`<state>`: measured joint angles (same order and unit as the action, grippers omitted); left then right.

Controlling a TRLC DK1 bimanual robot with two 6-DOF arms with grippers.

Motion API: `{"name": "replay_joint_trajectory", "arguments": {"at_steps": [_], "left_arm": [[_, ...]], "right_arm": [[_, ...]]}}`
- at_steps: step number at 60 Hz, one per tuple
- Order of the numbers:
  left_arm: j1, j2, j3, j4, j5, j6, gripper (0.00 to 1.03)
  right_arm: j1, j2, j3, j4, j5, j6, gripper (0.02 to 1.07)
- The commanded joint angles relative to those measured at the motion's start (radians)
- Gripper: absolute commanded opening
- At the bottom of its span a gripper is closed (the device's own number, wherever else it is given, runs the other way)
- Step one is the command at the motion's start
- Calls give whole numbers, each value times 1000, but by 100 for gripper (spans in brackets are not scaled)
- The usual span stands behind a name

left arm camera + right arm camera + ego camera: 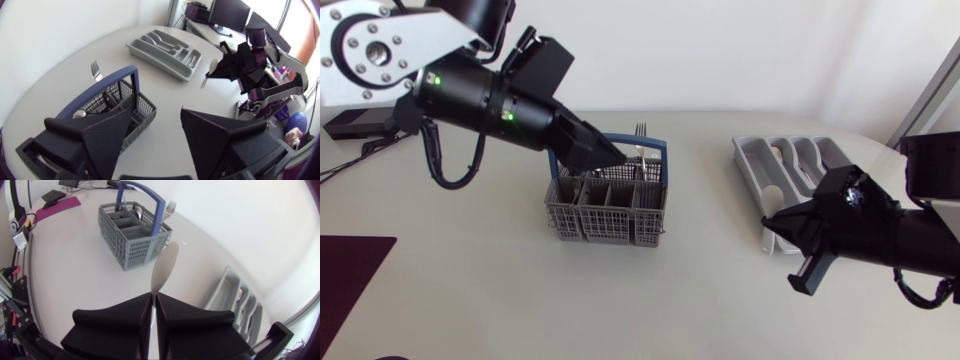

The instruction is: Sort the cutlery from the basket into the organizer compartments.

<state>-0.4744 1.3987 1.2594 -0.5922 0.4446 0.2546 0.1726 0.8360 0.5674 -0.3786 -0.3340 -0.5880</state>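
A grey cutlery basket (608,208) with a blue handle (638,143) stands mid-table, a fork (640,133) sticking up from its far side. My left gripper (610,152) hangs over the basket's left part, and in its wrist view the left gripper (150,135) is open with nothing between its fingers, the basket (120,106) beneath its left finger. The grey organizer (790,165) lies at the right. By its near end my right gripper (772,224) is shut on a spoon (165,269), bowl pointing ahead. The left wrist view also shows that spoon (210,70).
A dark purple mat (348,272) lies at the table's front left corner. A black device (350,123) with cables sits at the far left. More cutlery stands inside the basket (131,234). The organizer (235,300) has several long compartments.
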Motion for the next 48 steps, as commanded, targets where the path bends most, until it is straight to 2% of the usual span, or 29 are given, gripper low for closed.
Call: {"name": "replay_joint_trajectory", "arguments": {"at_steps": [1, 9, 15, 25, 36, 48], "left_arm": [[19, -30, -84, 26, -41, 54, 70], [31, -63, -155, 61, -110, 114, 70], [43, -86, -203, 108, -139, 133, 70], [45, -99, -252, 150, -198, 170, 70], [53, -99, -270, 166, -210, 175, 70], [28, -98, -267, 169, -234, 172, 70]], "right_arm": [[-70, -3, -41, 24, 20, -82, 8], [-185, 18, -75, 98, 30, -161, 8], [-254, 41, -116, 201, 73, -226, 8], [-401, 153, -147, 363, 67, -325, 8], [-542, 291, -149, 484, 44, -415, 8], [-644, 439, -162, 652, 43, -493, 8]]}}
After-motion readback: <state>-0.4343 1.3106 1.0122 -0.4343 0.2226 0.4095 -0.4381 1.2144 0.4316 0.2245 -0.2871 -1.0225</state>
